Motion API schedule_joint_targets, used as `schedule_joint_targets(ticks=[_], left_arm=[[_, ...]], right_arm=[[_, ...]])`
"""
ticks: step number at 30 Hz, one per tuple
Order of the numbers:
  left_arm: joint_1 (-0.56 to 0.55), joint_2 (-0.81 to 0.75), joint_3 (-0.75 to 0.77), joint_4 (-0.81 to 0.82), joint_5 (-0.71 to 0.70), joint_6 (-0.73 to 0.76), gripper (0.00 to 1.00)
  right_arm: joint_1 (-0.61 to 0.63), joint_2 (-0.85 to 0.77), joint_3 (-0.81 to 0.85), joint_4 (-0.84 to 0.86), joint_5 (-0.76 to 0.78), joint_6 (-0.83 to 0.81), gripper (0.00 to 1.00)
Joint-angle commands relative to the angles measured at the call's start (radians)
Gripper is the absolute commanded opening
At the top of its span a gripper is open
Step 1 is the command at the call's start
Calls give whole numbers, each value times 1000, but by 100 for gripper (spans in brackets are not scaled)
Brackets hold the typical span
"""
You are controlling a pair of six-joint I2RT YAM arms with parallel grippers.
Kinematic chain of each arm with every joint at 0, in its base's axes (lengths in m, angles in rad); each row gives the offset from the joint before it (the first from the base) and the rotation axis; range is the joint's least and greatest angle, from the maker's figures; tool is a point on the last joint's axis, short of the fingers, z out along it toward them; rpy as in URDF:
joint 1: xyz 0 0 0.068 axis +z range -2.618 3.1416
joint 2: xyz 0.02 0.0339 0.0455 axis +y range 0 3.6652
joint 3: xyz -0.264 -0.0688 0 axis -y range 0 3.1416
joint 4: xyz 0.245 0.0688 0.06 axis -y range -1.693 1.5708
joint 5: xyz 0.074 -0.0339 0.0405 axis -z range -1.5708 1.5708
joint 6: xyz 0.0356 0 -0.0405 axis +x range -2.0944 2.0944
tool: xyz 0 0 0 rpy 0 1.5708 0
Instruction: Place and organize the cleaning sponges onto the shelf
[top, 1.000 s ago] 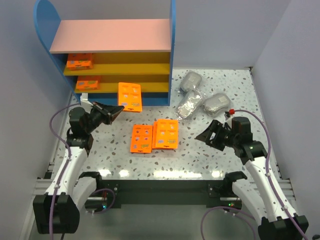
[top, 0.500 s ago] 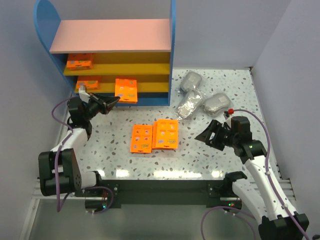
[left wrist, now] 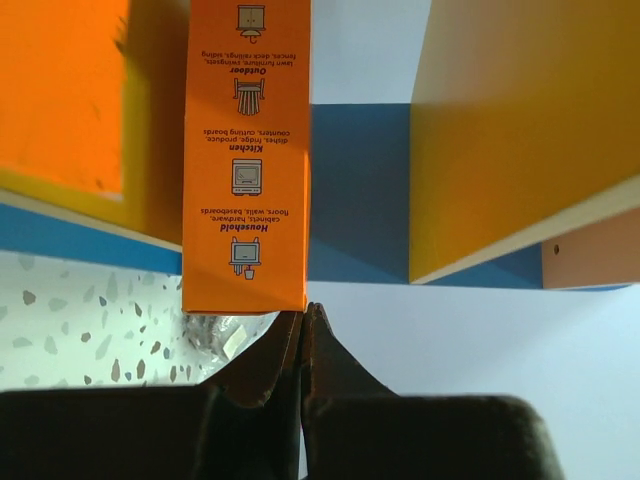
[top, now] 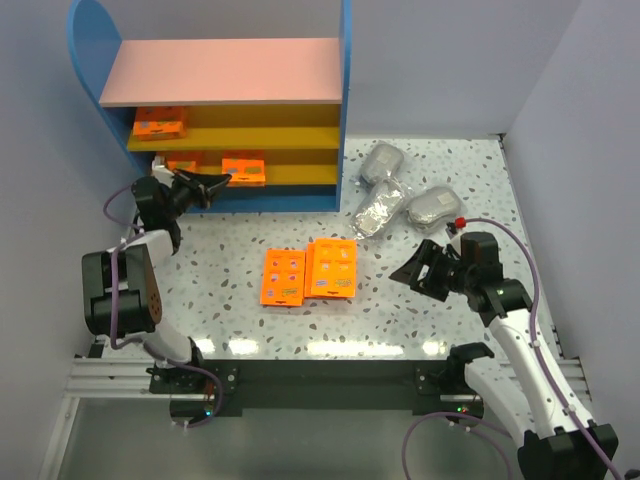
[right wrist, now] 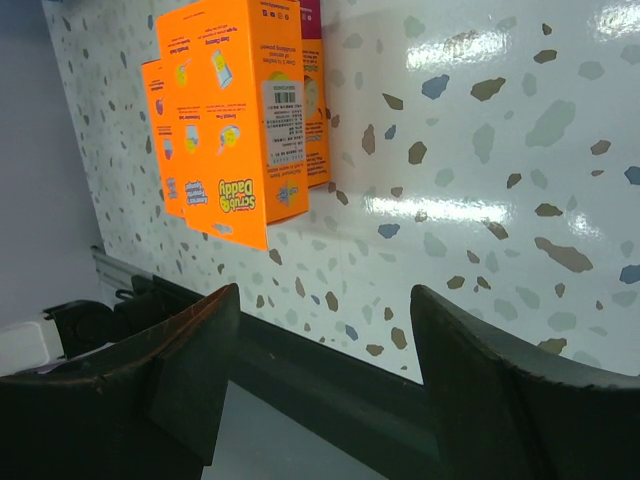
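The shelf [top: 220,70] stands at the back left. One orange pack [top: 160,122] lies on its upper yellow shelf and another [top: 185,160] on the lower one. My left gripper [top: 228,181] is shut on the thin edge of a third orange pack [top: 244,168], which is set into the lower shelf beside the second. In the left wrist view the jaws [left wrist: 304,310] meet at that pack's [left wrist: 247,150] corner. Orange packs [top: 284,277] [top: 332,268] lie side by side mid-table. Three grey bundles [top: 383,160] [top: 378,210] [top: 432,205] lie right of the shelf. My right gripper [top: 408,275] is open and empty, right of the packs [right wrist: 235,120].
White walls close in on the left, back and right. The table's front edge and its dark rail [right wrist: 330,370] lie just under my right gripper [right wrist: 322,295]. The shelf's blue upright [top: 346,110] stands between the shelves and the grey bundles.
My left gripper has carried the orange pack from in front of the shelf back and left into the lower yellow shelf. The right arm has not moved.
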Motion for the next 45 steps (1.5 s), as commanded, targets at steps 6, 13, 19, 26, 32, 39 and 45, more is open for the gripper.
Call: schedule_joint_targets(ticks=[6,13,19,26,32,39,45], left_arm=[[15,79,109,11,-6,16,0],[19,103,134,-34,-14,28,0],[24,72,113,-117,-38,59,3],[38,32,92,-147,-55,65,31],[44,-6,85,-164,-58,73,50],[42,-126,27,-213,-46,104,57],[39,-343,-116,-456,-6,288,63]], right_arm=[[4,0,26,21,-16,-10,72],[3,1,27,23,-10,-10,73],[3,9,26,23,-9,-12,73],[3,12,27,24,-9,-12,73],[4,8,22,24,-7,-10,73],[3,8,22,26,-10,-10,73],[3,-2,12,32,-12,-4,74]])
